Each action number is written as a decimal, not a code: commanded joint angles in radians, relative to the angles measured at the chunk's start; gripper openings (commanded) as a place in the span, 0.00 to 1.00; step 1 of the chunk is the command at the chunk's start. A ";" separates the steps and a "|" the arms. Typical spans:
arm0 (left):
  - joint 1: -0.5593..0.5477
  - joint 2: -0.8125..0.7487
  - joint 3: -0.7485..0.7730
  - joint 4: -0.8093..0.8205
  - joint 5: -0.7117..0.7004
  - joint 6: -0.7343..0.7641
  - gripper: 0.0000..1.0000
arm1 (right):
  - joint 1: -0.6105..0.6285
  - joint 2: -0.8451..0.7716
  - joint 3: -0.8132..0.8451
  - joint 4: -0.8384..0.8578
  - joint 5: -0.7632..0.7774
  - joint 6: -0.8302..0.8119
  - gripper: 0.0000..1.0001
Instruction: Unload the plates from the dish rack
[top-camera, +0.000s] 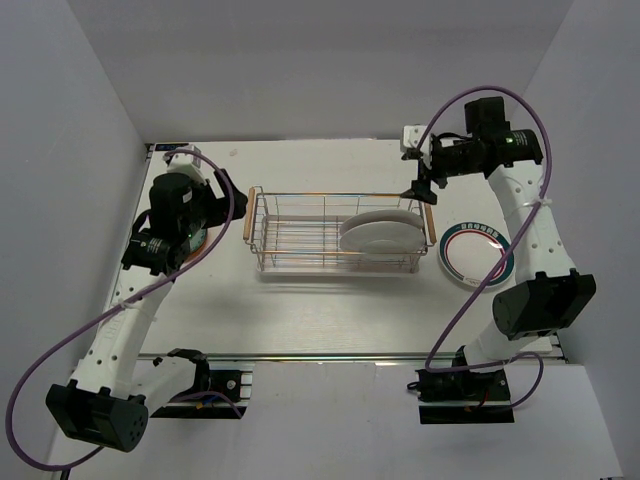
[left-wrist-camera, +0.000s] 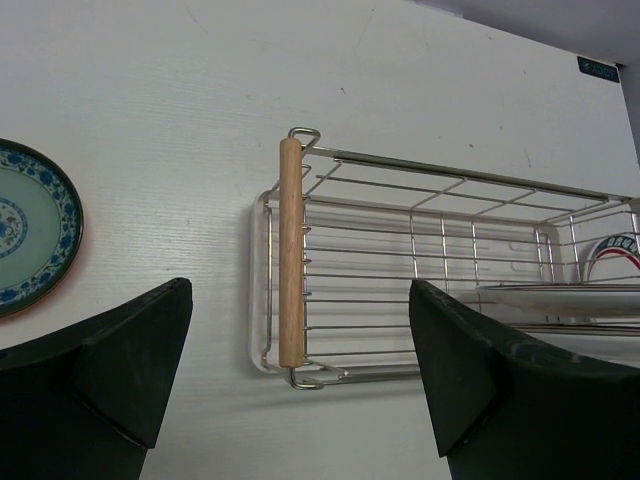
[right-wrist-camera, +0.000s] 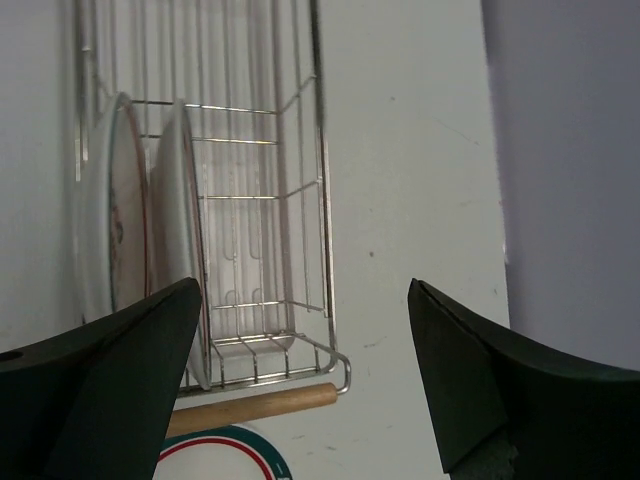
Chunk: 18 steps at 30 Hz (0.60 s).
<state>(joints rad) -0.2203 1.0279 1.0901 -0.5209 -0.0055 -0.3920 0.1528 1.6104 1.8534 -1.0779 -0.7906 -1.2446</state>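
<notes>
The dish rack (top-camera: 335, 232) stands mid-tabletop (top-camera: 330, 310). Two white plates (top-camera: 378, 235) stand on edge at its right end. A green-rimmed plate (top-camera: 470, 252) lies flat just right of the rack; a blue-patterned plate (left-wrist-camera: 30, 225) lies left. Left fingers (left-wrist-camera: 120, 360) and right fingers (right-wrist-camera: 480, 370) are spread wide, holding nothing.

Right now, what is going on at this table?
The rack is being unloaded. The right gripper hovers open by its right end, where white plates stand. The left gripper, open too, is near the left handle. A green-rimmed plate and a patterned plate lie on the table.
</notes>
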 joint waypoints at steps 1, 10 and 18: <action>-0.005 0.011 0.030 0.012 0.044 0.010 0.98 | 0.017 -0.007 0.003 -0.229 -0.130 -0.280 0.89; -0.005 0.057 0.027 0.015 0.067 0.010 0.98 | 0.057 -0.017 -0.043 -0.191 -0.118 -0.236 0.89; -0.005 0.043 0.027 -0.002 0.044 0.012 0.98 | 0.085 0.028 -0.052 -0.120 -0.081 -0.122 0.89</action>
<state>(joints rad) -0.2203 1.0977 1.0912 -0.5194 0.0425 -0.3893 0.2276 1.6192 1.8080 -1.2198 -0.8665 -1.4078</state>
